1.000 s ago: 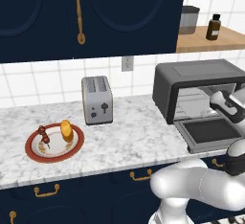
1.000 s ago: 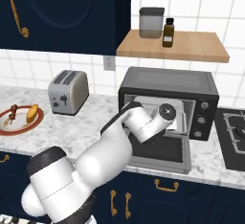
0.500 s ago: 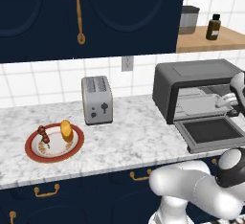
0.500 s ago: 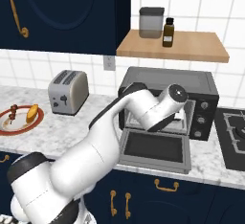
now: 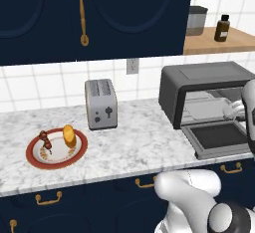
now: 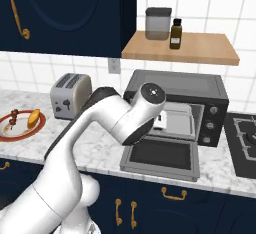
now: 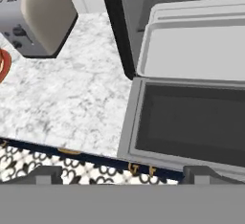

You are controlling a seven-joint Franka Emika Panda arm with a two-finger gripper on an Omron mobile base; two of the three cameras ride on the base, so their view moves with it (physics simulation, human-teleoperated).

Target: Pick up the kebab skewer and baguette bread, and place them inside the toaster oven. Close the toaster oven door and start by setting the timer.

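Two foods, the meat-threaded kebab skewer (image 5: pixel 46 141) and golden baguette bread (image 5: pixel 69 135), sit on the red-rimmed plate (image 5: pixel 35 160), far left of the dark toaster oven (image 5: pixel 209 77). Its glass door (image 6: pixel 159 154) lies open; reaching left with wide-open, empty jaws risks clipping the silver slot toaster (image 5: pixel 101 103).

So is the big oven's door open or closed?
Open. The toaster oven door lies flat on the counter in front of the toaster oven, and you can see the empty metal tray inside.

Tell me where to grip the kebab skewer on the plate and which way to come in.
Grip the kebab skewer across its meat chunks near the middle, coming straight down from above. It lies flat on the red-rimmed plate, with the baguette bread just beside it, so a side approach looks likely to bump bread or rim.
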